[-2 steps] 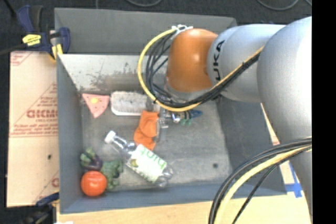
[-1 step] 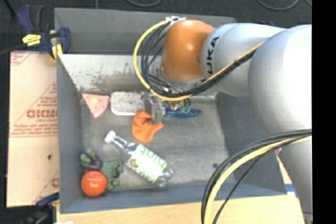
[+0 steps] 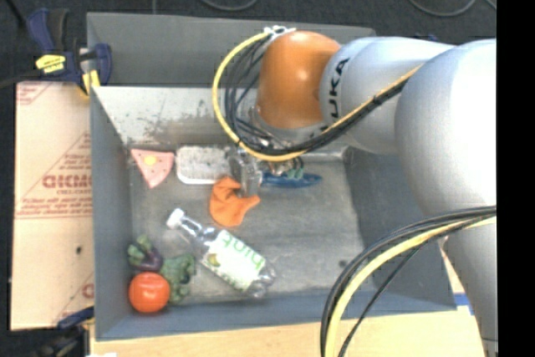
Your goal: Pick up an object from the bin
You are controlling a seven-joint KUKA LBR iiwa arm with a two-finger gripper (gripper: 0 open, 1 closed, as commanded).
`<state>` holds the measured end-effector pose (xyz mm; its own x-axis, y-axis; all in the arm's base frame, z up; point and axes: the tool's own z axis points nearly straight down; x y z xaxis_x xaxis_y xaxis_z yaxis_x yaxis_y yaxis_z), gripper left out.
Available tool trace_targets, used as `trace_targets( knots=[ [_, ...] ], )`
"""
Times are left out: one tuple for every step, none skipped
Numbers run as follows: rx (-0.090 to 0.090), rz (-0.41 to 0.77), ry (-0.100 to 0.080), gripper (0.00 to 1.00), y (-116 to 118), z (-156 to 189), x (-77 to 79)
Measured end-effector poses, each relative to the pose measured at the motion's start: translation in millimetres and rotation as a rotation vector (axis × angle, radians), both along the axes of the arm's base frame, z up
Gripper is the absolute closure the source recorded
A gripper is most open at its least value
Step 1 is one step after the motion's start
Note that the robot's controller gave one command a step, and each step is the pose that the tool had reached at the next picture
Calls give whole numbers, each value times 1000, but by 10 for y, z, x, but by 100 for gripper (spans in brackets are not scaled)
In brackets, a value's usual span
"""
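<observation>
One bottle [image 3: 224,252], one tomato [image 3: 149,293], one pink wedge [image 3: 153,167]

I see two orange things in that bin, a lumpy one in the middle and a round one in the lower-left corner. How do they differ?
The lumpy orange thing is irregular and crumpled, while the round orange thing is a smooth ball of a redder shade. The lumpy orange thing lies close by the hand; the round orange thing sits far from it, next to a green toy. Both rest loose on the bin floor.
</observation>
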<state>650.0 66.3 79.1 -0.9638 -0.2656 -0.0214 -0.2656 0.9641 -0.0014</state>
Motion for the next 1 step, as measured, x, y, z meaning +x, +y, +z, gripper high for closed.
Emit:
trace_targets(
  knots=[
    [0, 7, -11, 100, -53, 1456, 21]
  ],
)
